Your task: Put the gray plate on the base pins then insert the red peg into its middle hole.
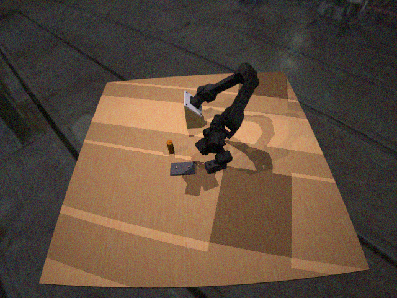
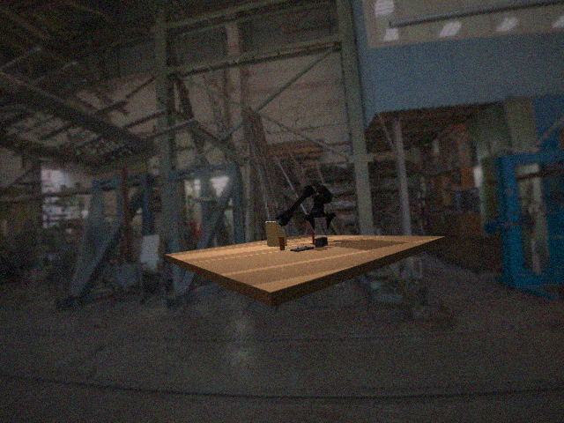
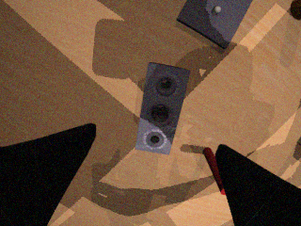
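Observation:
The gray plate (image 1: 213,167) (image 2: 321,241) (image 3: 163,99), a block with three holes in a row, lies on the table beside the base. The flat dark base (image 1: 182,170) (image 2: 301,248) (image 3: 202,21) lies apart from it; both its pins show in the top view, one in the wrist view. The red peg (image 2: 313,237) (image 3: 214,170) stands on the table near one end of the plate, close to one finger's outline in the wrist view; in the top view the arm hides it. My gripper (image 1: 212,157) (image 2: 320,223) (image 3: 157,140) is open and empty above the plate, its fingers on either side of the plate's outline in the wrist view.
An orange cylinder (image 1: 170,146) (image 2: 282,243) stands behind the base in the top view. A tall tan block with a pale sloped top (image 1: 193,118) (image 2: 274,234) stands at the arm's foot. Shadows of the arm fall across the wooden table (image 1: 128,198) (image 2: 255,273).

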Robot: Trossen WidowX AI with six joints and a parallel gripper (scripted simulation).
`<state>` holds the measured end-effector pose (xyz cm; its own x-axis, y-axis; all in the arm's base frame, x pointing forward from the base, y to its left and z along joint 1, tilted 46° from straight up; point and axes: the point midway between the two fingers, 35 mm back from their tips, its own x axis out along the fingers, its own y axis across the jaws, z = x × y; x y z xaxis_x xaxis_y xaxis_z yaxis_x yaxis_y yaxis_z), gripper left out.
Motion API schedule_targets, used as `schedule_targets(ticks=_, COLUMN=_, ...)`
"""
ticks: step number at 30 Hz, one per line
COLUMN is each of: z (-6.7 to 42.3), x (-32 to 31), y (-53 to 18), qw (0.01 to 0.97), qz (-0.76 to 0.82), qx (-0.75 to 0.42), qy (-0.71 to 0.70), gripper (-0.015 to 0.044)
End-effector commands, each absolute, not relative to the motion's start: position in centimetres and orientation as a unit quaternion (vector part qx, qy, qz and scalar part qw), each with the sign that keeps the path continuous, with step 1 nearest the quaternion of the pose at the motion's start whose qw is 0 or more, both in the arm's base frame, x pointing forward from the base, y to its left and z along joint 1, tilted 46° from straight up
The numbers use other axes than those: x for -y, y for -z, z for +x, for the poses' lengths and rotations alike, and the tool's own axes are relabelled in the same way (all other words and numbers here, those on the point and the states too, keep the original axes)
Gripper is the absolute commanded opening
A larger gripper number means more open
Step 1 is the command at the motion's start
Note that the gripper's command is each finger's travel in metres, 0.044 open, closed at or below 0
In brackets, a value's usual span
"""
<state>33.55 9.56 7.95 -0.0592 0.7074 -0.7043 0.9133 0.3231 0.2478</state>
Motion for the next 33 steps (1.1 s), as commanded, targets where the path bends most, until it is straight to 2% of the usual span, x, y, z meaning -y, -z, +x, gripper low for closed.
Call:
schedule_targets(ticks=1, z=33.1, x=-10.9, y=-6.6, qw=0.381, qz=0.568, qx=-0.717, qy=0.134, gripper=0.0440)
schedule_targets(ticks=33, z=33.0, x=-14.5, y=-2.8, qw=0.382, qz=0.568, qx=-0.717, qy=0.134, gripper=0.0440)
